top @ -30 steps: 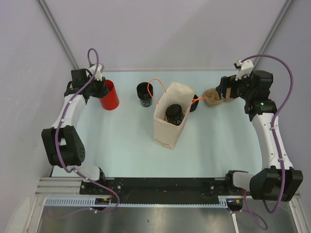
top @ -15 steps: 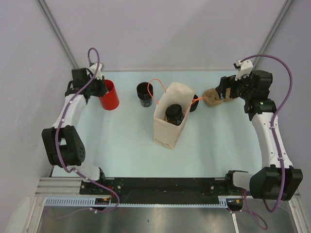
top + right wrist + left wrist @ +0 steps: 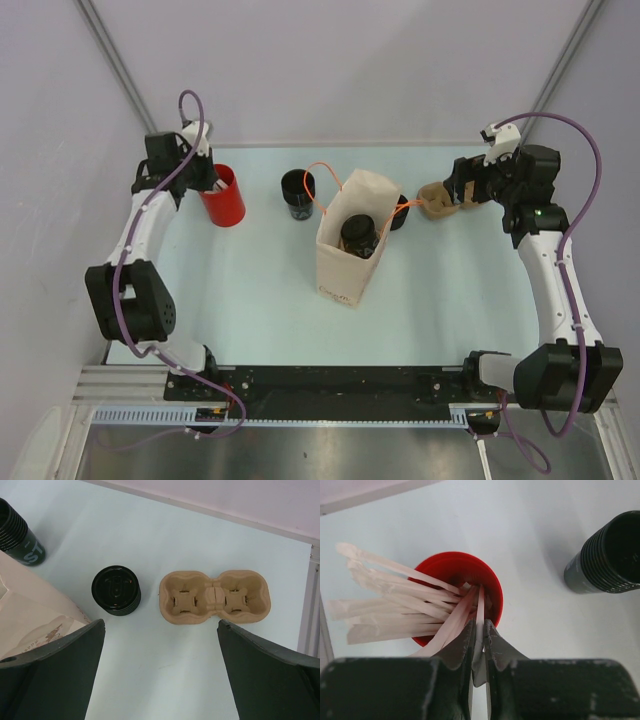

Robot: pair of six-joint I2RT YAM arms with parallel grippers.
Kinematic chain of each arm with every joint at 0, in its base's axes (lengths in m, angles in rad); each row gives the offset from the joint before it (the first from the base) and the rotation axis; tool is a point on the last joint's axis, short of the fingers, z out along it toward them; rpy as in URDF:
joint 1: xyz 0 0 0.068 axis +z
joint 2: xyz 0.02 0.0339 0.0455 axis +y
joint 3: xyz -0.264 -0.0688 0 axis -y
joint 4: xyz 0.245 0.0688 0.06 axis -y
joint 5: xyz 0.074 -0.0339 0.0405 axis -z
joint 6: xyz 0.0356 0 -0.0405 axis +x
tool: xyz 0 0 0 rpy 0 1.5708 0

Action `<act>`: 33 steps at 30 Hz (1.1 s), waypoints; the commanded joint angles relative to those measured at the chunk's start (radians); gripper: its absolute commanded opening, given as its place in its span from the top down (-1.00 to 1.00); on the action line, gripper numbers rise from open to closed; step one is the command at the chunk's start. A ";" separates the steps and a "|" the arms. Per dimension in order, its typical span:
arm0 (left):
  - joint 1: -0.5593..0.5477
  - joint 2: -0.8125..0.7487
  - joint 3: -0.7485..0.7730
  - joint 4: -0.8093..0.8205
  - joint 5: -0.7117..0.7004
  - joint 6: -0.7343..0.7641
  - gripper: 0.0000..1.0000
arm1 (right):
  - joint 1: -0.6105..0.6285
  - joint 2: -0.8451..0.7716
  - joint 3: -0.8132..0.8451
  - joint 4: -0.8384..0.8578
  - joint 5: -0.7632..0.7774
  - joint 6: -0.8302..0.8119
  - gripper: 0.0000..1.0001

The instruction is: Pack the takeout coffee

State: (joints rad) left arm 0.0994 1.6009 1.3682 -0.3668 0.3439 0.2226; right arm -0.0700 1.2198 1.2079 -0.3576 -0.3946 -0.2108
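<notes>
The left gripper (image 3: 479,628) is pinched on one white stick (image 3: 480,597) in the red cup (image 3: 228,206) at the top view's upper left. The right gripper (image 3: 160,672) gapes wide near the cardboard carrier (image 3: 215,596). The black cup (image 3: 298,193) stands upper centre, just left of the paper bag (image 3: 345,268).

White shells between chunky black joint housings on both, the left arm (image 3: 140,228) and the right arm (image 3: 562,290), each trailed by a purple cable (image 3: 186,108), and a small green light (image 3: 540,212) glows on the right one. Up close, the left gripper (image 3: 478,626) shows a black body with dark, jagged-edged fingers. The right gripper (image 3: 160,625) has broad, dark, smooth ones.
</notes>
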 commanded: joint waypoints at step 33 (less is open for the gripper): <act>-0.175 -0.452 0.307 -0.090 0.323 -0.092 0.75 | -0.037 0.058 0.001 0.011 -0.009 -0.001 -0.99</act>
State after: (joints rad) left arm -0.0692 1.1759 1.6009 -0.4824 0.5205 0.2241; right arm -0.1024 1.2732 1.2079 -0.3622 -0.3939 -0.2104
